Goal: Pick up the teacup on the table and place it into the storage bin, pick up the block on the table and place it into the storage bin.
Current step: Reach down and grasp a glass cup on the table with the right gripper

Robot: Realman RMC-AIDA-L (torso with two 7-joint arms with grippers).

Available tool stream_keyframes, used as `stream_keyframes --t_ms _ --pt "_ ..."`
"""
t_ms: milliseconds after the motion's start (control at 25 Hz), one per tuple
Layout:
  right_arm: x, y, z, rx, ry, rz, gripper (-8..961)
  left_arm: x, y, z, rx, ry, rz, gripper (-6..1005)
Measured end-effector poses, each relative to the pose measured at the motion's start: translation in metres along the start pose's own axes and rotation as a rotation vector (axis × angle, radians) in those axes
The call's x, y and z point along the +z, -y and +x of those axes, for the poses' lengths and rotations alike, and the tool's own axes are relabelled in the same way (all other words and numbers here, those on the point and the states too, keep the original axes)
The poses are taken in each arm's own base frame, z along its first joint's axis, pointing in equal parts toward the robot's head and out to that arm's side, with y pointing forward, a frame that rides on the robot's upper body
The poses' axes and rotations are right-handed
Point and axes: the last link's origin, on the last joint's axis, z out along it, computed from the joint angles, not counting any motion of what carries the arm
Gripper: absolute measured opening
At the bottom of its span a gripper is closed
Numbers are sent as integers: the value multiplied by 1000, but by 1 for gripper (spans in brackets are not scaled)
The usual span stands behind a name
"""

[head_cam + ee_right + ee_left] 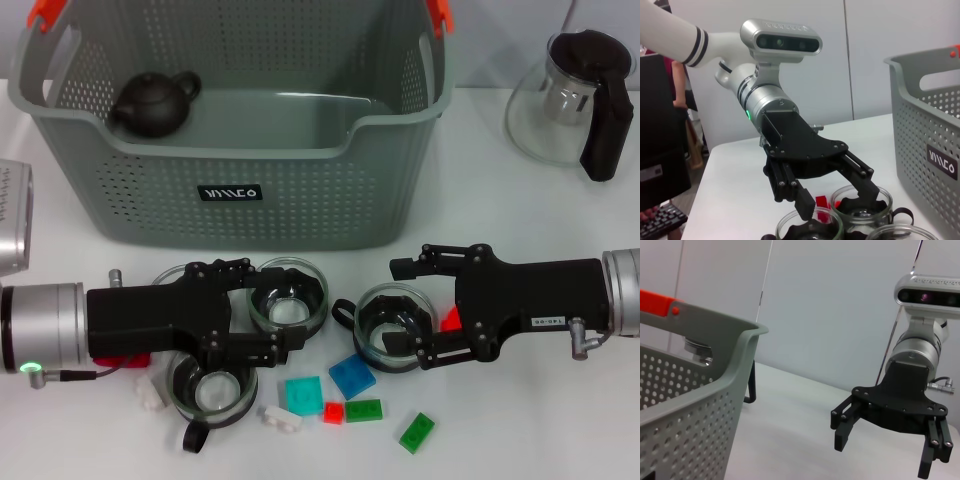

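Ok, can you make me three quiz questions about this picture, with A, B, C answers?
1. Where is the dark teapot?
A. inside the basket
B. under the basket
C. in a gripper

2. How many glass cups stand on the table?
A. one
B. four
C. five

3. The right gripper is:
A. open
B. shut tight
C. shut on a block

Answers:
1 A, the teapot sits in the basket's far corner.
2 B, four cups stand near the grippers.
3 A, its fingers stand wide apart.
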Motion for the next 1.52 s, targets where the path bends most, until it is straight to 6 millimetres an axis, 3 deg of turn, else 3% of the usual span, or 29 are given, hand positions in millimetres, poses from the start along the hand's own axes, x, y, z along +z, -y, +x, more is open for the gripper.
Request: stream_keyframes --t_ms 1520 --pt "16 6 -1 -33 -88 -14 914 1 6 -1 21 32 29 814"
